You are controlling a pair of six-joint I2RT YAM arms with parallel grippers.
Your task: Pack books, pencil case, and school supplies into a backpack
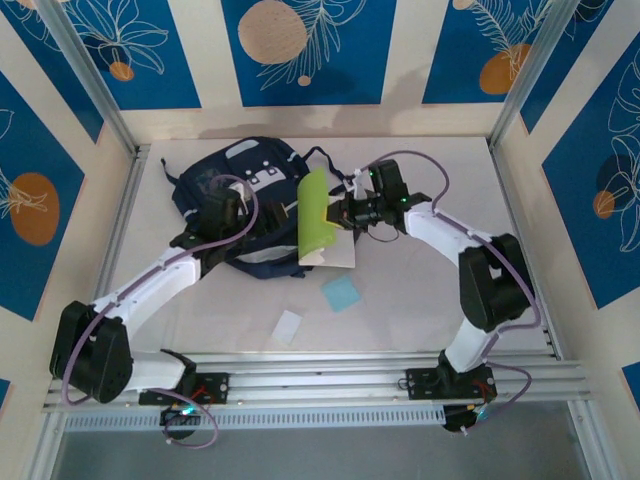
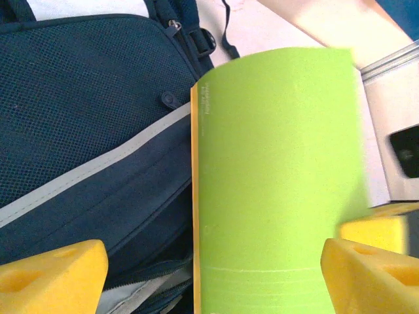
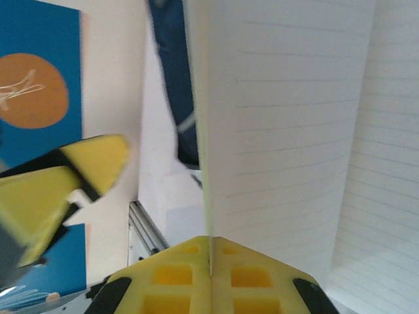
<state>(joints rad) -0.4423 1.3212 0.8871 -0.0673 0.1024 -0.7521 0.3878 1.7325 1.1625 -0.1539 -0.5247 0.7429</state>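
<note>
From above: the backpack (image 1: 235, 190) lies toward the worktop's (image 1: 430, 300) far left. The lime green book (image 1: 317, 210) stands bowed at the backpack's right side, with the right gripper (image 1: 345, 212) pinching its cover. The light-blue pad (image 1: 341, 293) and the white piece (image 1: 288, 326) lie nearer the near edge.

Left wrist: the left gripper (image 2: 209, 281) has its jaws wide apart over the book and the backpack.

Right wrist: yellow pads (image 3: 177, 288) are clamped on the green cover's edge, with lined pages (image 3: 294, 131) beside them.

White table (image 1: 420, 300), blue leaf-print wall panels (image 1: 350, 65)
</note>
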